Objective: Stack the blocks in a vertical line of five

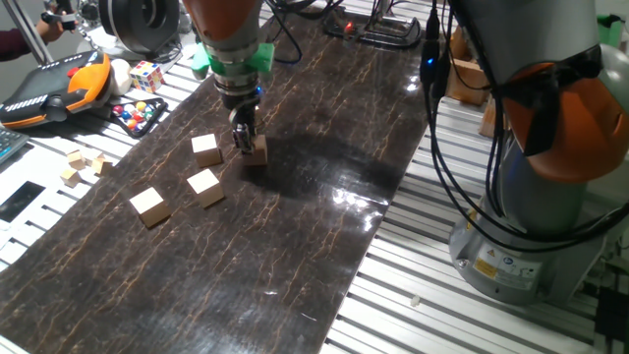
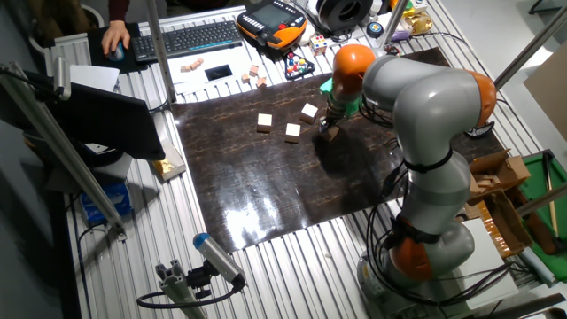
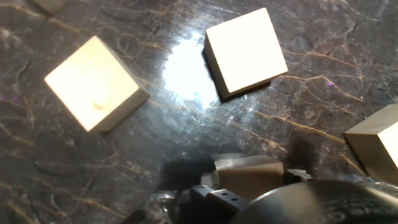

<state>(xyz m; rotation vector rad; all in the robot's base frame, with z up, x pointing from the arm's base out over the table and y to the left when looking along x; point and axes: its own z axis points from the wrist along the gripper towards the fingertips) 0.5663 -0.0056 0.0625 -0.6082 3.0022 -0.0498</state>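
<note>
Light tan wooden blocks lie on the dark mat [image 1: 295, 246]. In one fixed view three stand apart on the left [image 1: 206, 147], [image 1: 204, 186], [image 1: 149, 206], and one [image 1: 257, 149] sits right beside my gripper [image 1: 242, 140]. The hand view shows two blocks ahead [image 3: 93, 81], [image 3: 245, 53], one at the right edge [image 3: 376, 143], a corner of one at the top left [image 3: 46, 5], and a shadowed block [image 3: 249, 177] between my fingertips. The jaws stand against its two sides, low at the mat. In the other fixed view my gripper [image 2: 331, 127] is at a block [image 2: 330, 134].
Left of the mat are a multicoloured puzzle cube [image 1: 145, 75], small pale wooden bits [image 1: 79, 163], a tray of coloured balls [image 1: 138, 116] and an orange teach pendant [image 1: 59, 84]. The robot base [image 1: 536, 216] stands right of the mat. A keyboard [image 2: 190, 38] lies at the back.
</note>
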